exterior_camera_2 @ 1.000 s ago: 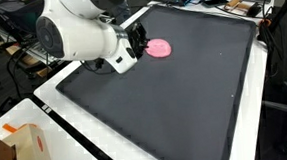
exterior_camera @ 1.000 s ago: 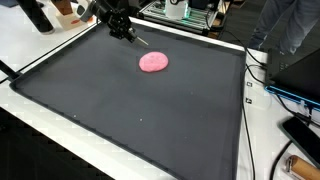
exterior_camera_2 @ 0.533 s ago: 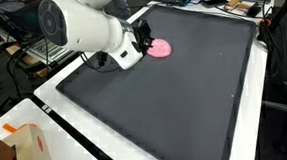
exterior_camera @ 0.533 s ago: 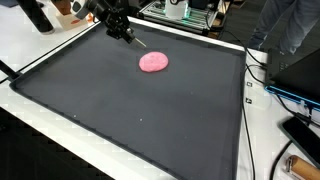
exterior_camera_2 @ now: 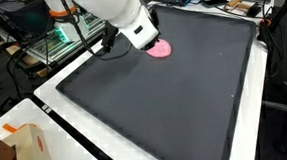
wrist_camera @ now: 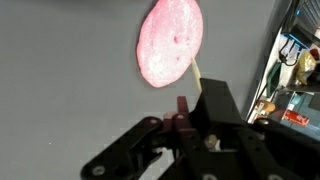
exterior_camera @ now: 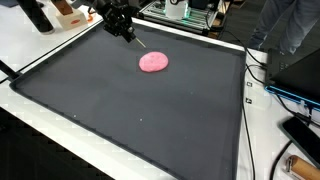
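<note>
The gripper enters from the bottom of the wrist view, its black linkages drawn in toward each other and the fingers pressed together on a thin pale stick. The stick pokes up out of the fingertips toward the middle of the frame. In an exterior view the gripper sits at the upper left, above the far edge of the work surface, and the stick slants down and to the right from it.

The stick's free end comes just beside the lower right edge of a flat, round pink lump of putty. That lump fills the upper middle of the wrist view. Whether the tip touches it cannot be made out. In both exterior views the pink lump lies flat on a large black mat. It sits above the middle of the frame, and in an exterior view the white arm partly covers it from the upper left.

The mat has a raised dark rim and rests on a white table. A cardboard box stands at the lower left corner of an exterior view, well apart from the mat. Cables trail along the right edge of the table.
</note>
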`<action>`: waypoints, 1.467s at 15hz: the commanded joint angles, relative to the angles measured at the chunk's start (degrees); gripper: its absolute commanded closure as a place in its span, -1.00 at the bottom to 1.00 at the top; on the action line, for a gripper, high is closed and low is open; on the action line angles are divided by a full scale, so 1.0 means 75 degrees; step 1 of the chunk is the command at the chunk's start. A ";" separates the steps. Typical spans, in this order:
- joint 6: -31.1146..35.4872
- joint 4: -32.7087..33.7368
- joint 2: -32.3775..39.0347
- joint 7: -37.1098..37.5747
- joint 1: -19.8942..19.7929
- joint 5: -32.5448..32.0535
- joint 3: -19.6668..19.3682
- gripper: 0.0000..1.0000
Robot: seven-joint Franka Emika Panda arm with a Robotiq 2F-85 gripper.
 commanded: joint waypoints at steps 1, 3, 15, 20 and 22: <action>0.0682 -0.0440 -0.0739 0.0816 0.0383 -0.0942 0.0215 0.88; 0.0948 -0.0507 -0.0993 0.1241 0.0569 -0.1486 0.0390 0.88; 0.2146 -0.1191 -0.2051 0.3191 0.1381 -0.4521 0.1324 0.88; 0.2466 -0.1468 -0.2286 0.3723 0.1667 -0.5461 0.1572 0.88; 0.2571 -0.1571 -0.2370 0.3848 0.1755 -0.5735 0.1655 0.88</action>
